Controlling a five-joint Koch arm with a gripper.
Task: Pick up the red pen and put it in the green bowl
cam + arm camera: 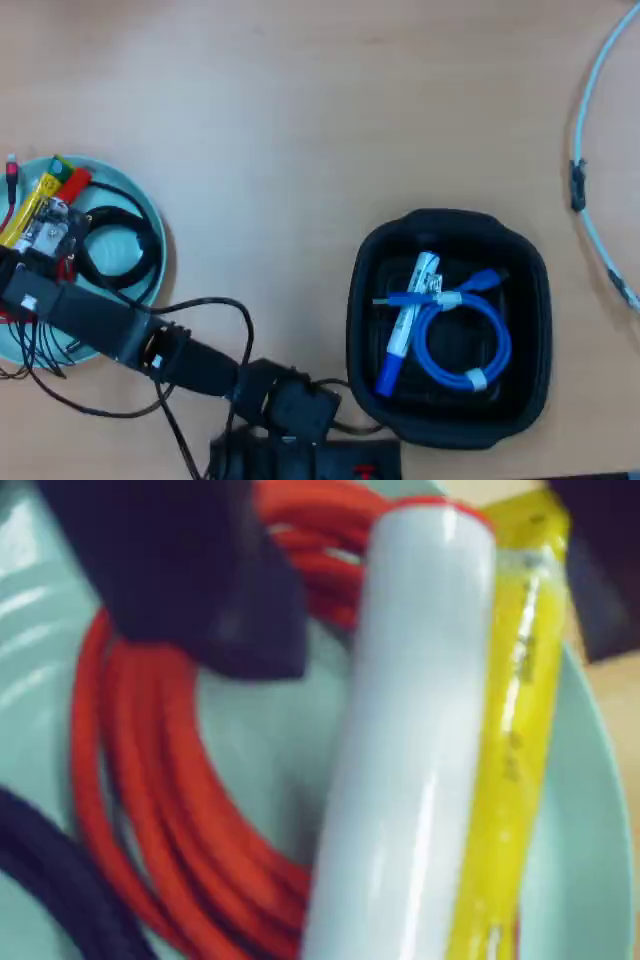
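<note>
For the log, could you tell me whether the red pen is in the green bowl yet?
In: the red pen lies over the green bowl, beside a yellow tube and a red cable.

pen (410, 740): barrel runs off the wrist view's bottom edge — cap mostly out of sight there
gripper (400, 560): two dark blurred shapes, cut by the top edge — tips unclear
bowl (150, 215): left rim cut off overhead; arm (90, 320) hides its middle
tube (515, 730): print blurred, unreadable
</note>
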